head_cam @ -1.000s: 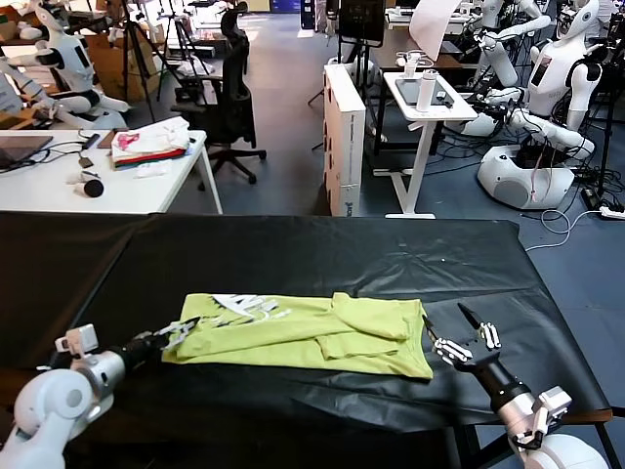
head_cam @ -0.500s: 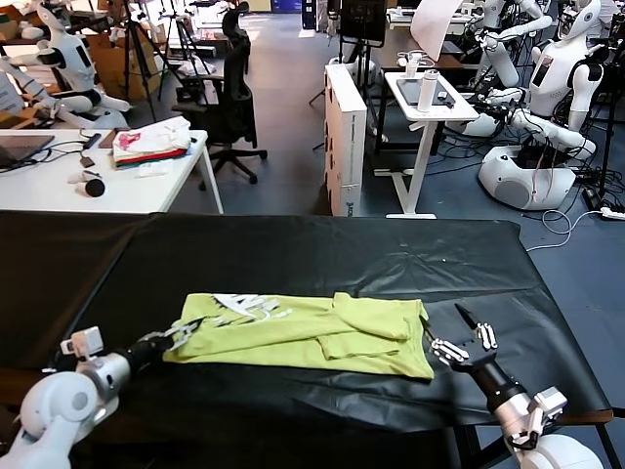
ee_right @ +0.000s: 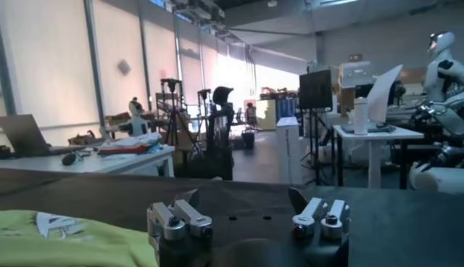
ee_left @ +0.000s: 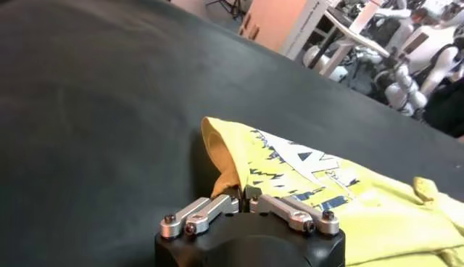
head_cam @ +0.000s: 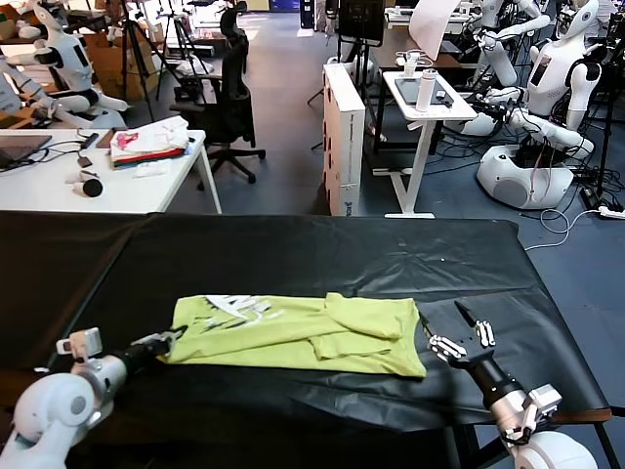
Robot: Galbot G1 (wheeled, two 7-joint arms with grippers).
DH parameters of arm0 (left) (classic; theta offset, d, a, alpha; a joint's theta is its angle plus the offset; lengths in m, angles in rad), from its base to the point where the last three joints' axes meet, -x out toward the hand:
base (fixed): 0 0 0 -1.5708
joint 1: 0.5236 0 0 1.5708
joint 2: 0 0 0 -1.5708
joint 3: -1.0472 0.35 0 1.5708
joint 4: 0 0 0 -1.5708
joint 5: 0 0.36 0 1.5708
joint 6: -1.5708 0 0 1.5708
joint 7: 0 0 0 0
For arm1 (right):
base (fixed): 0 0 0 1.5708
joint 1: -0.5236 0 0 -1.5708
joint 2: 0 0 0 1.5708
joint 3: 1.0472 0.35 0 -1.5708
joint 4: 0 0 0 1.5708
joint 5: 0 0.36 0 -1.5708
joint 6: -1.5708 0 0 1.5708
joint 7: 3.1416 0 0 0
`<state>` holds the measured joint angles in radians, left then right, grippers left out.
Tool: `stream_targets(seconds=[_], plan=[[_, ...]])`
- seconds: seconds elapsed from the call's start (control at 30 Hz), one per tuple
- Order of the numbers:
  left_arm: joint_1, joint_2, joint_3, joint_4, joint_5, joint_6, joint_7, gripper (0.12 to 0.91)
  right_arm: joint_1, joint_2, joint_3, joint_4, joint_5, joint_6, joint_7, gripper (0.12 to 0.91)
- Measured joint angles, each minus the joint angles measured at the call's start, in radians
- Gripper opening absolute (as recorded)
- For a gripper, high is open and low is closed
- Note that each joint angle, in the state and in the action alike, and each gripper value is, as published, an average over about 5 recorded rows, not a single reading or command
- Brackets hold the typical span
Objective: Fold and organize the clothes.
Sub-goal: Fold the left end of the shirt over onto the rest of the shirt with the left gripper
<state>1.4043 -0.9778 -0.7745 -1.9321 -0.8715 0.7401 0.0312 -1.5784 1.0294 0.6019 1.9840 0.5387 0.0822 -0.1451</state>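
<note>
The clothes are one lime yellow-green T-shirt (head_cam: 293,332), lying folded into a long flat strip on the black table (head_cam: 322,256), its white print near the left end. My left gripper (head_cam: 171,339) is shut on the shirt's left edge. In the left wrist view the cloth (ee_left: 312,181) rises in a small fold right at the closed left gripper (ee_left: 243,194). My right gripper (head_cam: 446,324) stands open just off the shirt's right end, nothing between its fingers. The right wrist view shows the right gripper (ee_right: 243,197) spread wide and the shirt (ee_right: 72,243) off to one side.
Behind the black table stand a white desk (head_cam: 59,191) with a white-red-pink fabric pile (head_cam: 146,144), an office chair (head_cam: 229,88), a white cabinet (head_cam: 344,137), a small side table (head_cam: 425,103) and other robots (head_cam: 547,98). The table's front edge is close to both arms.
The left gripper has closed from wide open onto the shirt's left edge. The shirt has slid slightly to the left. The right gripper stays open and has drifted a little.
</note>
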Motion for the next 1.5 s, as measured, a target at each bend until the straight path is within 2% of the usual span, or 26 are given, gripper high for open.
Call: stream_targets(seconds=[0.1, 0.27, 0.37, 0.5, 0.67, 0.83, 1.2, 1.5], plan=[[0.026, 0.014, -0.038, -0.028, 0.059, -0.008, -0.002, 0.182, 0.008, 0.006, -0.011, -0.01, -0.007, -0.001, 0.004, 0.907], [0.086, 0.024, -0.121, -0.074, 0.11, -0.054, -0.016, 0.182, 0.016, 0.01, -0.022, -0.018, -0.012, -0.001, 0.008, 0.907], [0.123, 0.01, -0.153, -0.115, 0.085, -0.052, -0.049, 0.182, 0.012, 0.01, -0.017, -0.013, -0.012, -0.001, 0.01, 0.907], [0.141, -0.031, -0.146, -0.193, 0.005, -0.015, -0.102, 0.182, -0.004, 0.013, -0.001, -0.001, -0.021, 0.003, 0.01, 0.907], [0.115, -0.108, -0.064, -0.268, -0.088, -0.004, -0.134, 0.182, -0.039, 0.032, 0.029, 0.02, -0.05, 0.005, 0.01, 0.907], [0.046, -0.2, 0.057, -0.277, -0.112, -0.004, -0.147, 0.182, -0.085, 0.066, 0.063, 0.043, -0.088, 0.009, 0.01, 0.907], [-0.082, -0.331, 0.283, -0.198, -0.069, -0.004, -0.141, 0.182, -0.149, 0.127, 0.111, 0.056, -0.131, 0.026, 0.004, 0.907], [-0.106, -0.409, 0.392, -0.153, -0.017, -0.004, -0.14, 0.182, -0.146, 0.14, 0.107, 0.045, -0.135, 0.03, 0.003, 0.907]])
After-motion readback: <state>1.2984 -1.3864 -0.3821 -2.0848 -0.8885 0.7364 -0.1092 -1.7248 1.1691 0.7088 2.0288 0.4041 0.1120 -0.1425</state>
